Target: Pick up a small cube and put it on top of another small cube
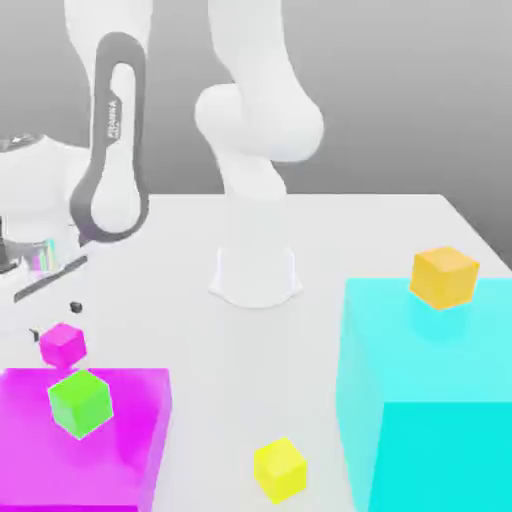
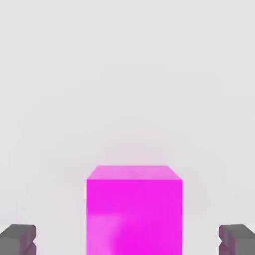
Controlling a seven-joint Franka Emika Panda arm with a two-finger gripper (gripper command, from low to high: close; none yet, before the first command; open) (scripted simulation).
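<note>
The tool (image 2: 127, 239) stands wide open, its fingertips (image 2: 18, 239) well apart on both sides of the small magenta cube (image 2: 133, 209), which lies on the white counter (image 1: 400, 240) just beside the large magenta block (image 1: 130, 440). I think it should descend centred, then close evenly.

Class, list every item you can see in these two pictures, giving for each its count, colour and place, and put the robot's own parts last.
small pink cube: one, magenta, just behind the big magenta block, near the exterior view's left edge
small green cube: one, green, on the big magenta block
big magenta block: one, magenta, exterior view's lower left
small yellow cube: one, yellow, on the table between the two big blocks
small orange cube: one, orange, on the big cyan block
big cyan block: one, cyan, exterior view's right
table: one, white
arm: one, white
gripper: one, dark fingers open either side of the pink cube
</note>
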